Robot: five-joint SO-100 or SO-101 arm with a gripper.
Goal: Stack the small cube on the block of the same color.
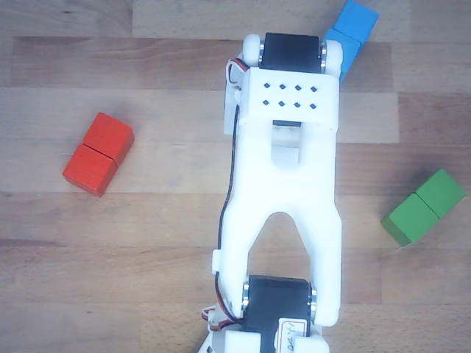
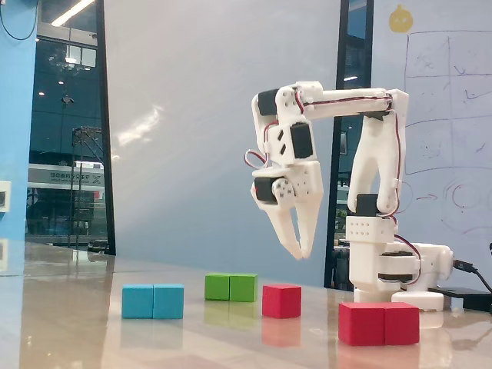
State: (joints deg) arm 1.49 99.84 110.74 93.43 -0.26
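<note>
Small cube (image 2: 281, 300) seen only in fixed view, hand (image 2: 298, 247) above it

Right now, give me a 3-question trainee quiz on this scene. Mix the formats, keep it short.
1. True or false: in the fixed view the claw already grips the small red cube.
2. Multiple choice: in the fixed view, which oblong block lies furthest right? A) the blue block B) the green block C) the red block
3. Fill in: in the other view the arm covers the middle of the wooden table, and the small red cube is ____ there.

Key
1. False: the claw hangs above the cube, holding nothing.
2. C
3. Hidden (not visible)
</note>
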